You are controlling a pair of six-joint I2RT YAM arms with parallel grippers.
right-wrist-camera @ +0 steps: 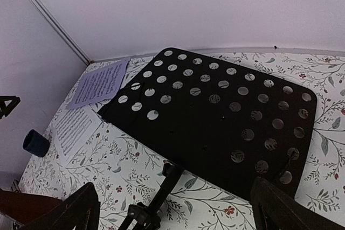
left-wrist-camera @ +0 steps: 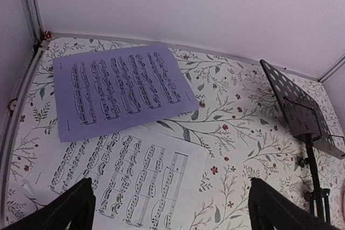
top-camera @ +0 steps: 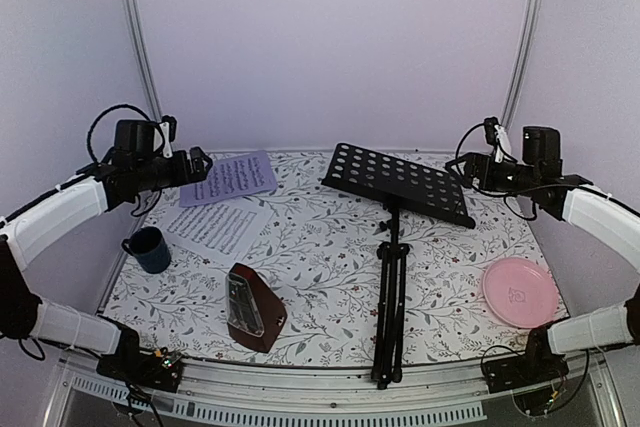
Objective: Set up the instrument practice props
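Floral-print tabletop, white enclosure walls. Step in hand, as judged: the start, nothing set up yet. Music stand (top-camera: pixel 420 187) lies flat, desk toward the back wall, folded legs reaching the near edge. 2 sheets lie back-left; far sheet (top-camera: pixel 230 178) overlaps near sheet (top-camera: pixel 215 228). Metronome (top-camera: pixel 253 309) sits front-left. Left gripper (top-camera: pixel 198 164) and right gripper (top-camera: pixel 470 169) hover with jaws apart, holding nothing. Next move probably calls for both arms to raise the stand upright. Stand's feet are cut off in wrist views; metronome's face is unreadable.
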